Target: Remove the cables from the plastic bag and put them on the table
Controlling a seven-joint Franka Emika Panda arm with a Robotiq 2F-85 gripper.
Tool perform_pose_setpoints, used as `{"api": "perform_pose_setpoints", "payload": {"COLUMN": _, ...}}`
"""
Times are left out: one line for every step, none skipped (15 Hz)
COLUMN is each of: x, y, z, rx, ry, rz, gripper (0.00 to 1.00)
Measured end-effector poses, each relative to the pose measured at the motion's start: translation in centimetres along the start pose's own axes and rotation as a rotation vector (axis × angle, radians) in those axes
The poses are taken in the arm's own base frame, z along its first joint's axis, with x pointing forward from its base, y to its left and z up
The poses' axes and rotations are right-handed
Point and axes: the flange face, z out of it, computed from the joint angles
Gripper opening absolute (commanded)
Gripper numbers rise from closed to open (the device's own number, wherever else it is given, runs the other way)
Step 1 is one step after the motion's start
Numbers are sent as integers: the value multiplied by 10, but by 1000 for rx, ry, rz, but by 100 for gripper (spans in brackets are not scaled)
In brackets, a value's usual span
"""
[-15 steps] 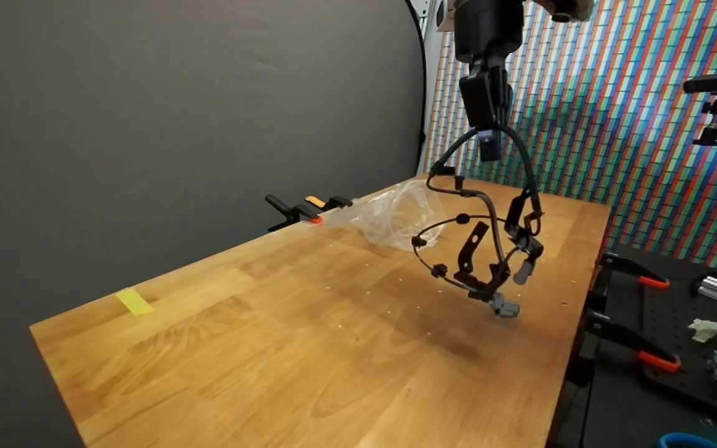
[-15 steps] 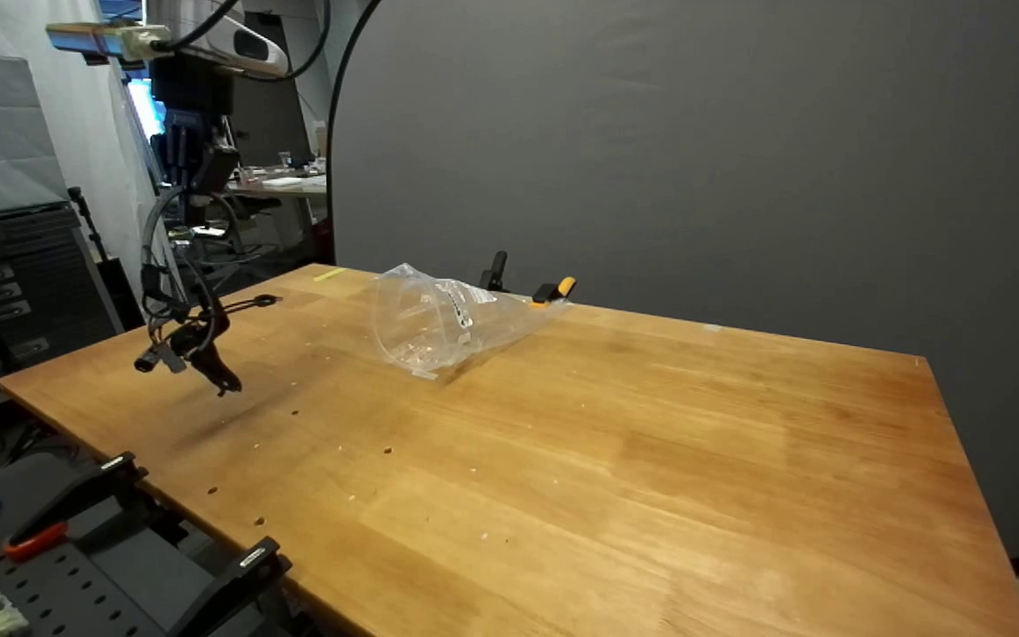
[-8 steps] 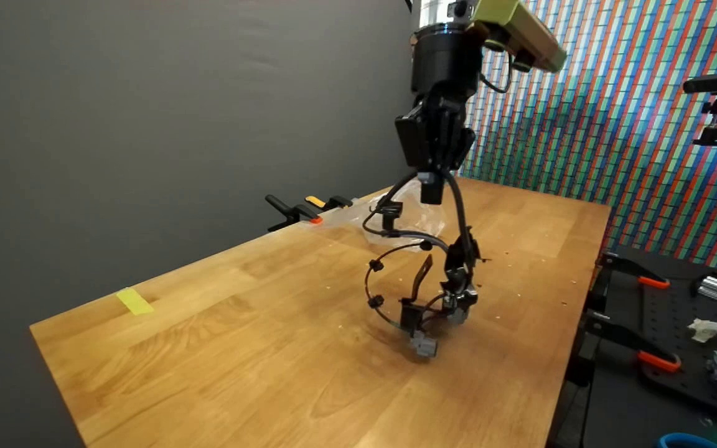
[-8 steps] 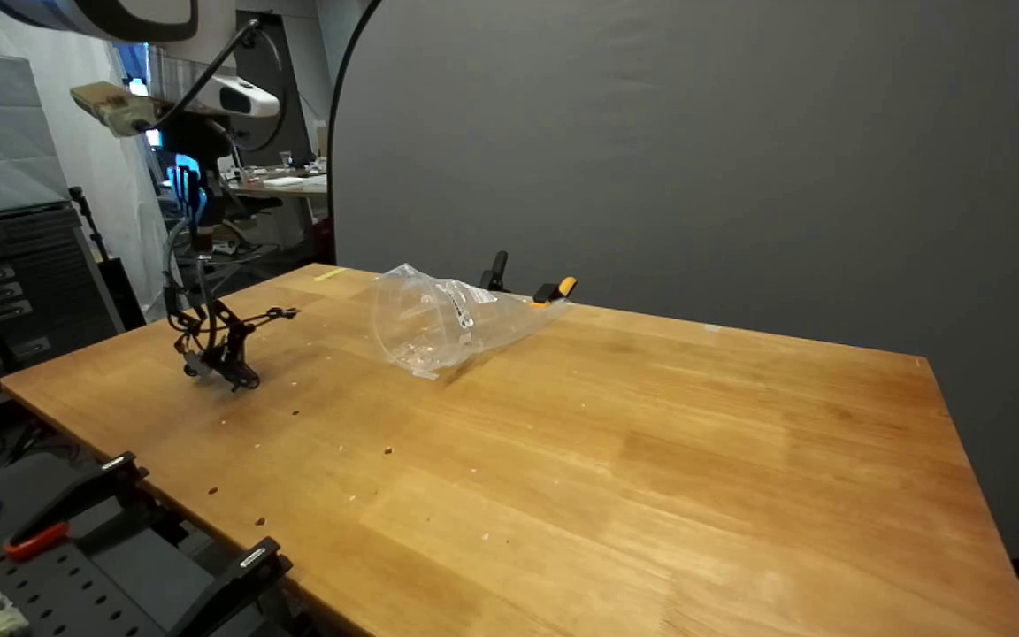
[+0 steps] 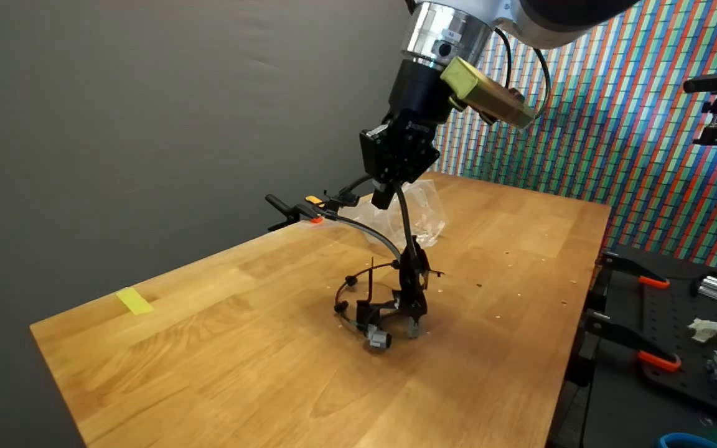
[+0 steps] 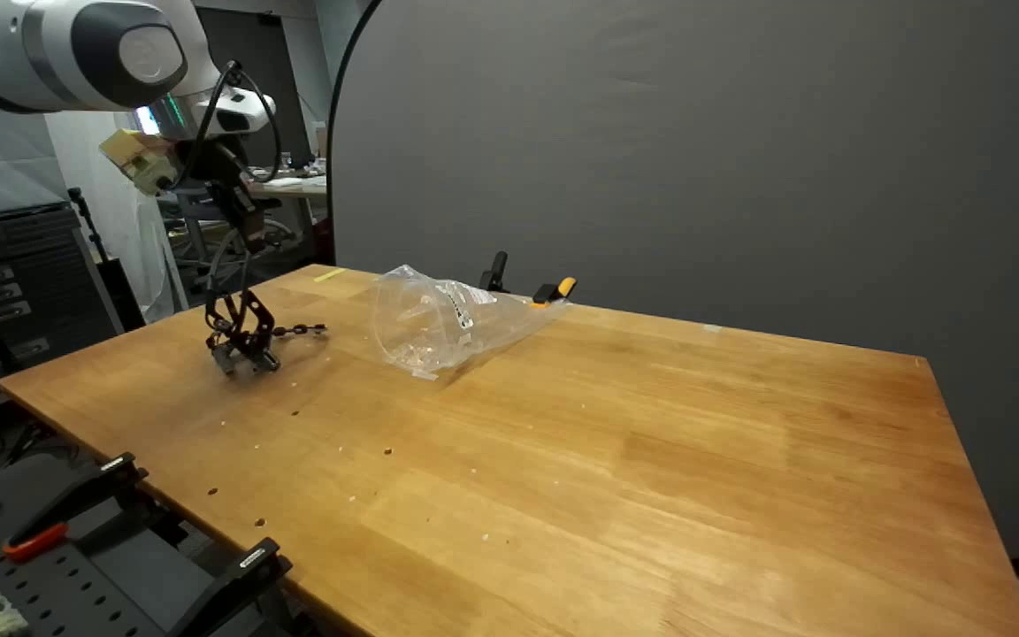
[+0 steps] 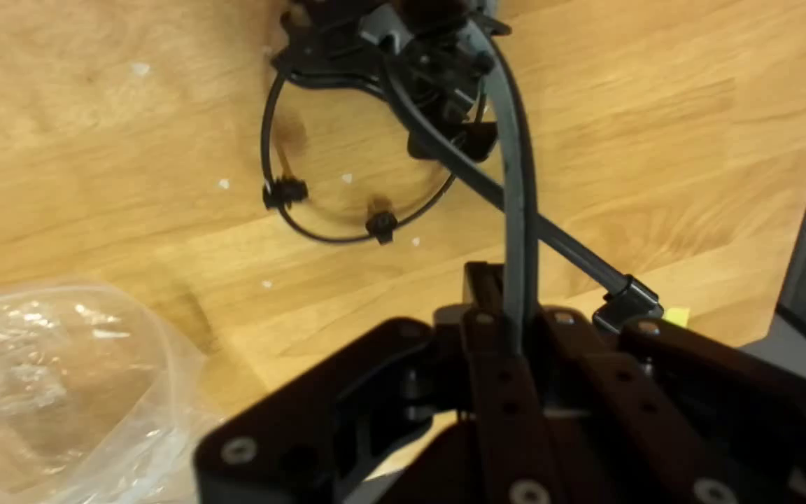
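Clear tapering plastic bag (image 7: 123,434) sliced by the wrist view's left edge, its black print (image 6: 459,306) too tiny to call, looped black cables (image 7: 520,196) cropped up top!

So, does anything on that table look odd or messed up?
A little: pale specks dot the wooden table; whether scuffs or crumbs, I can't tell. The plastic bag lies on its side, mouth open, but that seems to suit the unpacking.
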Motion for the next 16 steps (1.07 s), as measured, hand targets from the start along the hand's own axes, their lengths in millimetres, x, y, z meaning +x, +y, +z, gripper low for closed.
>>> {"api": "perform_pose_setpoints", "payload": {"x": 1, "y": 12, "z": 1, "rx": -16, "ry": 26, "rz": 11, "gripper": 1}}
{"api": "perform_pose_setpoints", "payload": {"x": 2, "y": 28, "z": 3, "rx": -38, "ry": 41, "rz": 24, "gripper": 1}}
{"api": "perform_pose_setpoints", "payload": {"x": 2, "y": 45, "z": 5, "rx": -64, "ry": 48, "rz": 39, "gripper": 1}}
{"api": "perform_pose_setpoints", "payload": {"x": 0, "y": 66, "z": 7, "rx": -96, "ry": 52, "rz": 50, "gripper": 1}}
{"api": "perform_pose_setpoints", "payload": {"x": -3, "y": 89, "z": 10, "rx": -132, "ry": 53, "rz": 61, "gripper": 1}}
{"api": "perform_pose_setpoints", "payload": {"x": -7, "y": 112, "z": 14, "rx": -171, "ry": 50, "rz": 70, "gripper": 1}}
{"api": "perform_pose_setpoints", "payload": {"x": -11, "y": 134, "z": 17, "rx": -209, "ry": 46, "rz": 80, "gripper": 1}}
{"api": "perform_pose_setpoints", "payload": {"x": -15, "y": 154, "z": 20, "rx": -244, "ry": 42, "rz": 90, "gripper": 1}}
{"api": "perform_pose_setpoints", "payload": {"x": -19, "y": 172, "z": 22, "rx": -276, "ry": 40, "rz": 98, "gripper": 1}}
{"api": "perform_pose_setpoints", "payload": {"x": -21, "y": 187, "z": 22, "rx": -307, "ry": 42, "rz": 103, "gripper": 1}}
{"api": "perform_pose_setpoints", "payload": {"x": -23, "y": 199, "z": 22, "rx": -340, "ry": 48, "rz": 107, "gripper": 1}}
{"api": "perform_pose_setpoints", "payload": {"x": -23, "y": 211, "z": 22, "rx": -373, "ry": 57, "rz": 114, "gripper": 1}}
{"api": "perform_pose_setpoints", "payload": {"x": -24, "y": 220, "z": 21, "rx": -401, "ry": 69, "rz": 123, "gripper": 1}}
{"api": "perform_pose_setpoints", "payload": {"x": -24, "y": 228, "z": 19, "rx": -427, "ry": 84, "rz": 135, "gripper": 1}}
{"api": "perform_pose_setpoints", "payload": {"x": -23, "y": 234, "z": 18, "rx": -449, "ry": 100, "rz": 155, "gripper": 1}}
{"api": "perform_pose_setpoints", "payload": {"x": -22, "y": 240, "z": 16, "rx": -471, "ry": 118, "rz": 173, "gripper": 1}}
